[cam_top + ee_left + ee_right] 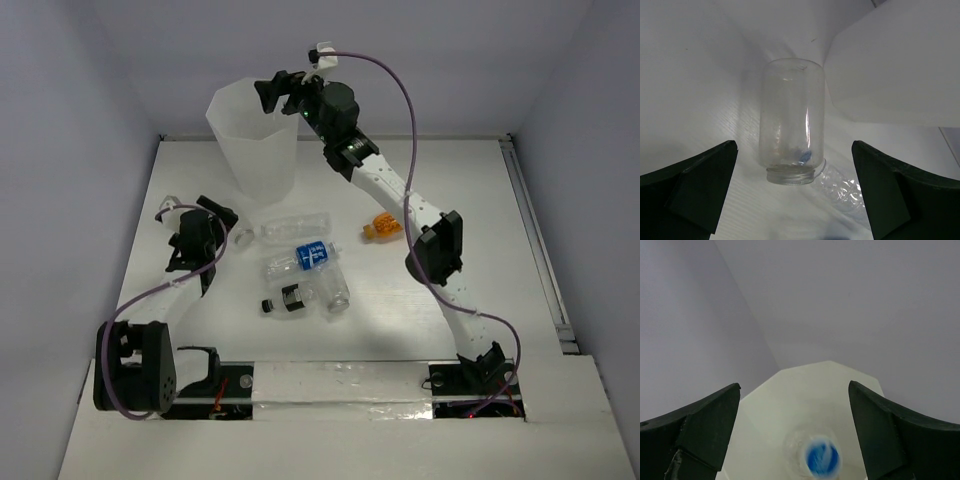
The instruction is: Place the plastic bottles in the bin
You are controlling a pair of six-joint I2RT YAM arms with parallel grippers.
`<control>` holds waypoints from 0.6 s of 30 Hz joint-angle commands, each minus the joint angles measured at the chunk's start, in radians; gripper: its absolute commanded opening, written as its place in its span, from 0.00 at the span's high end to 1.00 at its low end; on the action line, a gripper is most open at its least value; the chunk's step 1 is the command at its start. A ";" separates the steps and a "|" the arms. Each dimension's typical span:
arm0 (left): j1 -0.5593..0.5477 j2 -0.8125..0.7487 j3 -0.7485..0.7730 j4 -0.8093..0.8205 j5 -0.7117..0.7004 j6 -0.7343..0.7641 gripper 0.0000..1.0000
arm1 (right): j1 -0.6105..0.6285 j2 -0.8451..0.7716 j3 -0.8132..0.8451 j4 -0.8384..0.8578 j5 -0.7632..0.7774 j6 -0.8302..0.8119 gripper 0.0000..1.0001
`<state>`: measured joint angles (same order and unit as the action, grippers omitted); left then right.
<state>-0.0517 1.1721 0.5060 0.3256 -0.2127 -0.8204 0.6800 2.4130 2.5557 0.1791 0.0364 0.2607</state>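
Bottles lie scattered across the middle of the white surface (480,200) in the overhead view. A long clear bottle (290,226) sits just below the bin (250,140). A blue-labelled bottle (308,256) is beneath that, with a black-labelled bottle (288,300) and another clear bottle (336,288) lower down. A small orange bottle (382,228) lies apart to the right.

The bin stands upright in the upper left of centre. The right pincer (280,92) hangs over its rim at the top of the frame. From that wrist, the right pincer (794,386) is spread wide with nothing between its fingers (700,430). Below them is the open mouth of the bin (810,385), and inside it shows a blurred bottle (820,457) with a blue patch.

The left pincer (222,228) is low at the left of the overhead view, pointing at a short, wide clear bottle left of the long one. From its wrist, the left pincer (794,150) is fully spread and holds nothing. The clear bottle (792,115) lies on its side between and beyond the fingers (695,185), its threaded mouth toward the camera and apart from both fingers. A crumpled bottle (842,187) touches it at the lower right, and the bin's wall (890,65) fills the upper right.
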 commanded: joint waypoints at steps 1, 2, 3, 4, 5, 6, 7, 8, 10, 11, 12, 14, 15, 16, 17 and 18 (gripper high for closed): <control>0.018 0.062 0.066 0.055 0.027 0.013 0.01 | 0.000 -0.184 -0.092 0.066 -0.027 -0.077 0.06; 0.018 0.083 0.081 0.059 0.032 0.015 0.01 | 0.000 -0.218 -0.179 0.071 -0.027 -0.086 0.06; 0.018 0.122 0.092 0.061 0.033 0.017 0.01 | 0.000 -0.292 -0.231 0.079 -0.027 -0.106 0.05; 0.018 0.141 0.101 0.062 0.033 0.024 0.01 | 0.000 -0.331 -0.285 0.095 -0.029 -0.112 0.05; 0.018 0.159 0.121 0.063 0.033 0.029 0.01 | 0.000 -0.371 -0.398 0.102 -0.009 -0.115 0.05; 0.018 0.178 0.130 0.061 0.030 0.030 0.01 | 0.000 -0.411 -0.457 0.108 0.006 -0.113 0.06; 0.018 0.210 0.140 0.061 0.026 0.039 0.01 | -0.010 -0.490 -0.512 0.109 0.025 -0.110 0.07; 0.018 0.224 0.153 0.062 0.029 0.044 0.01 | -0.010 -0.527 -0.563 0.102 0.070 -0.106 0.13; 0.018 0.263 0.164 0.069 0.030 0.049 0.01 | -0.019 -0.630 -0.691 0.053 0.127 -0.075 0.22; 0.018 0.274 0.173 0.075 0.032 0.052 0.01 | -0.029 -0.667 -0.739 0.045 0.163 -0.057 0.37; 0.018 0.287 0.177 0.081 0.038 0.052 0.01 | -0.046 -0.704 -0.850 0.043 0.169 -0.010 0.42; 0.018 0.326 0.189 0.089 0.042 0.056 0.01 | -0.065 -0.820 -0.980 0.077 0.165 0.040 0.56; 0.018 0.340 0.203 0.089 0.042 0.063 0.01 | -0.074 -0.857 -1.043 0.091 0.165 0.072 0.56; 0.018 0.366 0.207 0.090 0.039 0.067 0.01 | -0.085 -0.891 -1.153 0.100 0.166 0.086 0.56; 0.018 0.379 0.209 0.092 0.036 0.067 0.01 | -0.085 -0.948 -1.199 0.097 0.193 0.095 0.50; 0.018 0.391 0.212 0.096 0.033 0.067 0.01 | -0.097 -0.969 -1.233 0.079 0.204 0.118 0.45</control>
<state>-0.0372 1.5421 0.6777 0.3782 -0.1764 -0.7746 0.6048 1.5032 1.4364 0.2428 0.1711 0.2951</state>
